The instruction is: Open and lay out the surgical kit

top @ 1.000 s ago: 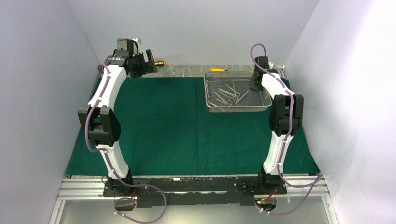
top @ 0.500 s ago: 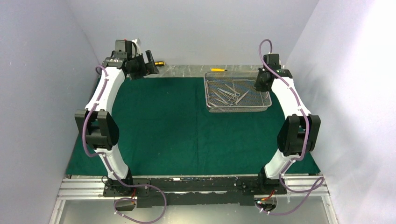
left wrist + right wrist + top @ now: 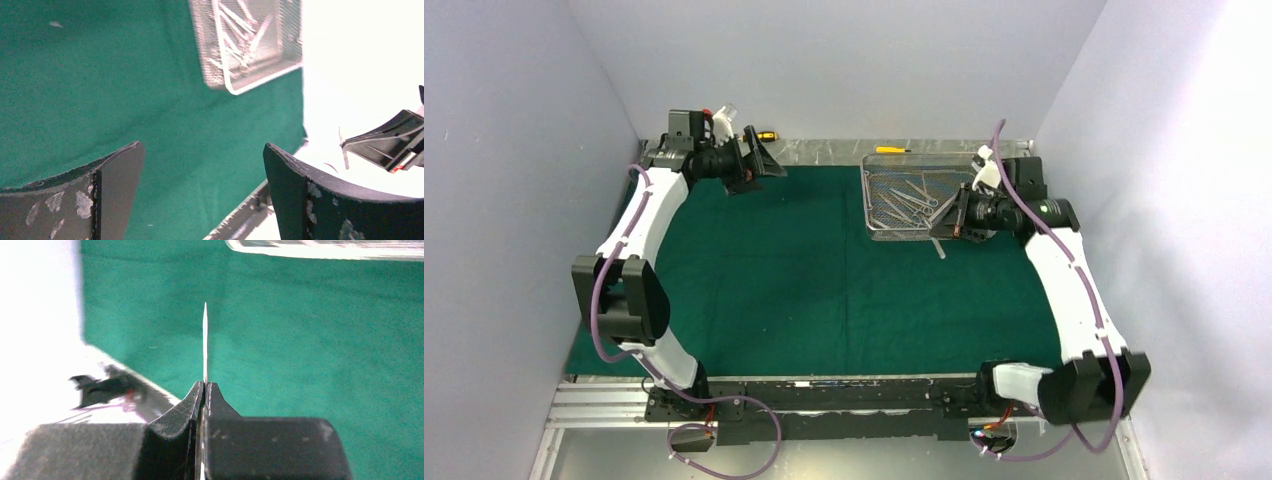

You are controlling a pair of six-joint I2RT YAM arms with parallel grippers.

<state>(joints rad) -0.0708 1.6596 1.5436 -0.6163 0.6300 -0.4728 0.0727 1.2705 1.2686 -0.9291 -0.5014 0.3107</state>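
The dark green cloth point(image 3: 804, 270) lies spread flat over the table. The silver wire-mesh tray point(image 3: 874, 222) stands on it at the back right and holds several steel instruments point(image 3: 912, 198). My right gripper point(image 3: 952, 222) hangs just off the tray's front right corner, shut on a slim steel instrument point(image 3: 939, 248). In the right wrist view the gripper point(image 3: 205, 385) pinches that instrument point(image 3: 205, 340), seen edge-on over the cloth point(image 3: 310, 340). My left gripper point(image 3: 759, 160) is open and empty above the cloth's back left. In the left wrist view it point(image 3: 202, 150) faces the tray point(image 3: 215, 80).
Two yellow-and-black screwdrivers lie on the bare marbled strip behind the cloth, one point(image 3: 766, 135) by the left gripper and one point(image 3: 892, 149) behind the tray. Walls close in the left, right and back. A metal rail point(image 3: 844, 395) runs along the near edge.
My right arm has swung from the tray's right end to its front right corner, now holding a slim instrument outside the tray. My left gripper has turned and shifted slightly right.
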